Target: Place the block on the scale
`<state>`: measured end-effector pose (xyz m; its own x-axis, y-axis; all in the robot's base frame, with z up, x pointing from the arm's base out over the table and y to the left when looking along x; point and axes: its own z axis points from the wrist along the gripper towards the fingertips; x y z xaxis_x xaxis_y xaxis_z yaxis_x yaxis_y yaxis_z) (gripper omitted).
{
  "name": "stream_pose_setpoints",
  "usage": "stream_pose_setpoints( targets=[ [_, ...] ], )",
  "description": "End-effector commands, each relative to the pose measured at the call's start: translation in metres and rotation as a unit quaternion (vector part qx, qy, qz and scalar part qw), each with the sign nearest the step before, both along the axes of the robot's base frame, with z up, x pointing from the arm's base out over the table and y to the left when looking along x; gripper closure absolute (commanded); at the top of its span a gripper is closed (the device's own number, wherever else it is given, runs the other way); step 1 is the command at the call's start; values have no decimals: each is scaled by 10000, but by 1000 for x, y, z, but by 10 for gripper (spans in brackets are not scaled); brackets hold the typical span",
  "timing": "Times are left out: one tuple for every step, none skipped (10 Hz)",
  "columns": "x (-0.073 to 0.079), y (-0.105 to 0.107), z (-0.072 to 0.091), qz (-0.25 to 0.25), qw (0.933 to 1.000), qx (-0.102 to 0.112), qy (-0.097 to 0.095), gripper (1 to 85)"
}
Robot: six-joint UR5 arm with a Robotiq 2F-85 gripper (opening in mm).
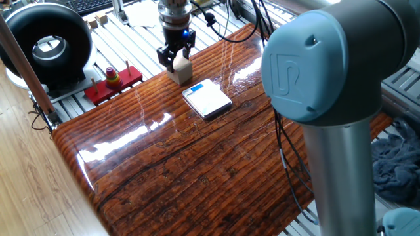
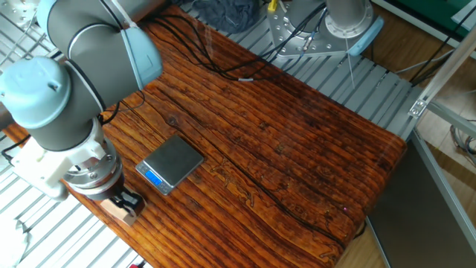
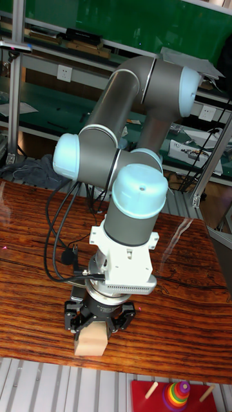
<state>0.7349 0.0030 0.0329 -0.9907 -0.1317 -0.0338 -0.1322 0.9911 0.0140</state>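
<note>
The block point(image 1: 182, 71), a pale tan wooden cube, rests on the table near its far edge. My gripper point(image 1: 176, 58) comes straight down on it, fingers pressed against its two sides. In the tall fixed view the block point(image 3: 90, 341) sits between the dark fingers of the gripper point(image 3: 98, 325). The other fixed view shows only a corner of the block point(image 2: 119, 212) under the gripper point(image 2: 123, 202). The scale point(image 1: 209, 99) lies flat a short way to the block's right, blue strip toward the block. Its top point(image 2: 172, 162) is bare.
A red base with a ring-stacking toy point(image 1: 113, 82) stands left of the block, off the wooden top. A black round device point(image 1: 46, 46) sits at far left. Black cables point(image 2: 216, 59) trail over the table's far side. The arm's large joint point(image 1: 321, 59) fills the right foreground.
</note>
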Motion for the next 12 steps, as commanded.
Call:
stream_pose_setpoints(
  targets=[
    [-5,4,9,-72,9998,152,107,473],
    [-9,0,19,-69,9996,167,229,590],
    [-12,-4,28,-76,9995,151,275,623],
    [-14,-8,33,-92,9994,120,298,640],
    [-19,-8,39,-151,9991,142,361,647],
    [-25,-9,46,-196,9989,133,416,707],
    [-32,-9,54,-272,9985,132,456,717],
    [-38,-11,60,-233,9984,116,493,677],
    [-43,-12,65,-225,9986,140,455,673],
    [-48,-13,66,-257,9987,148,418,673],
    [-53,-13,66,-288,9987,164,381,683],
    [-57,-11,65,-309,9986,219,360,707]
  ],
)
